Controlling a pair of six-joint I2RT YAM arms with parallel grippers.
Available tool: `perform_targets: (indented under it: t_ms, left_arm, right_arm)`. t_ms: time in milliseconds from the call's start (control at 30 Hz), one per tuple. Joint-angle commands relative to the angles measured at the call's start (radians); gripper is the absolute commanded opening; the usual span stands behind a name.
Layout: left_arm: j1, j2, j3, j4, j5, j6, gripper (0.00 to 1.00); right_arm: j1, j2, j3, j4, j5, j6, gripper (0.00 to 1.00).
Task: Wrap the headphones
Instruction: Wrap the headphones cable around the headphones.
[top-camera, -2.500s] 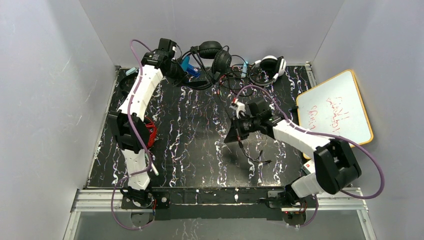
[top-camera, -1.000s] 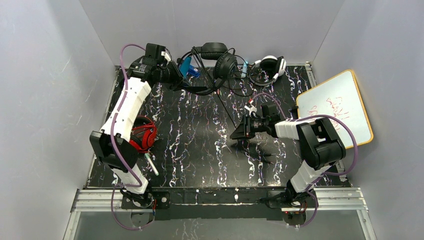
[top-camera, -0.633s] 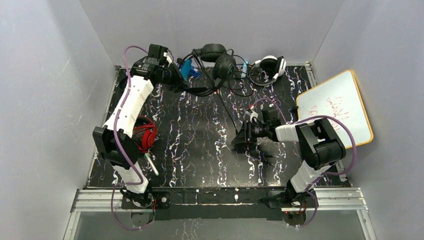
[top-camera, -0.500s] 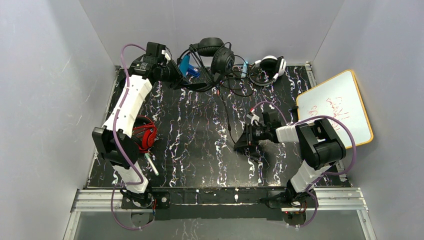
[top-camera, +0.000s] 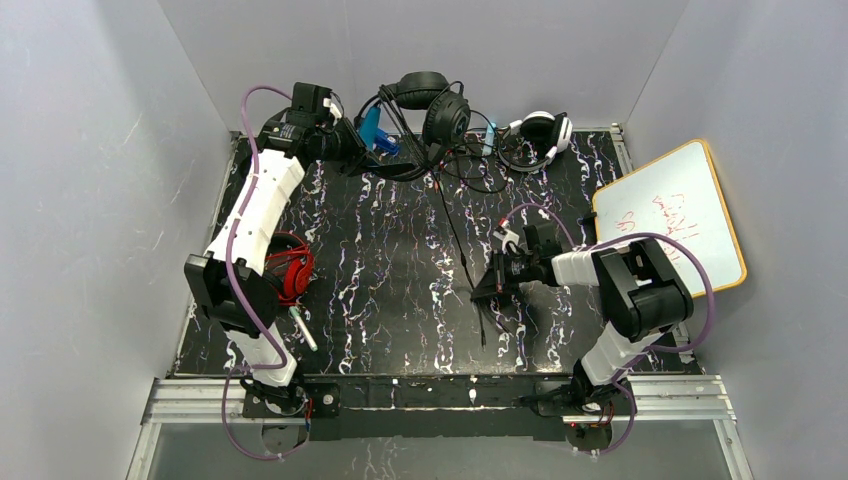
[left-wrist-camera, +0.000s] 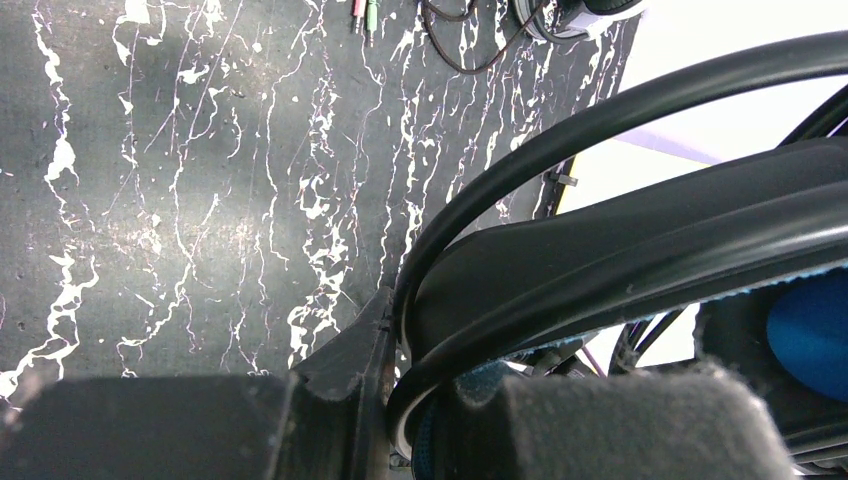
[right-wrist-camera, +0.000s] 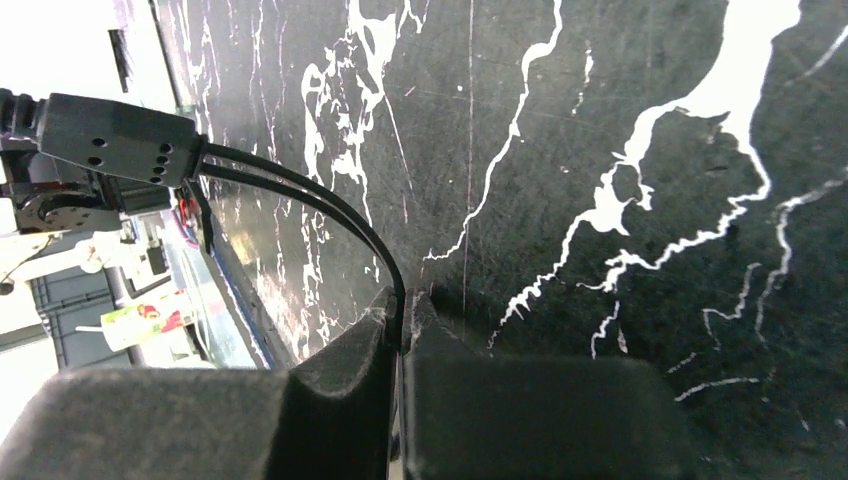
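Headphones (top-camera: 437, 112), glossy black with a blue patch, are at the far edge of the white-veined black table (top-camera: 380, 270). The left claw (left-wrist-camera: 400, 400) pinches their smooth curved band (left-wrist-camera: 620, 250) between padded fingers (left-wrist-camera: 150, 430). Near the table's middle, the right claw (right-wrist-camera: 400, 330) is clamped on a thin twin black cable (right-wrist-camera: 300, 195) with a boxy inline control (right-wrist-camera: 115, 138). Red scrawl on the whiteboard (top-camera: 670, 215) beside the table is unreadable.

Red handwriting crosses the whiteboard (top-camera: 668, 215) leaning at the right of my counter (top-camera: 400, 290); it is too faint for me to read a word.
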Motion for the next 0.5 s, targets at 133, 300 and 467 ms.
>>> perform_targets:
  t_ms: [133, 300, 467]
  left_arm:
    - [-0.003, -0.052, -0.005, 0.062, 0.133, 0.010, 0.00]
    - [-0.031, -0.089, -0.087, 0.103, 0.183, 0.048, 0.00]
    - [-0.100, -0.109, -0.134, 0.106, 0.233, 0.156, 0.00]
  right_arm:
    - [-0.069, -0.016, 0.093, -0.022, 0.061, 0.068, 0.01]
    - [-0.140, 0.102, 0.213, -0.029, -0.017, 0.110, 0.01]
    - [-0.179, 0.177, 0.337, 0.000, -0.018, 0.177, 0.01]
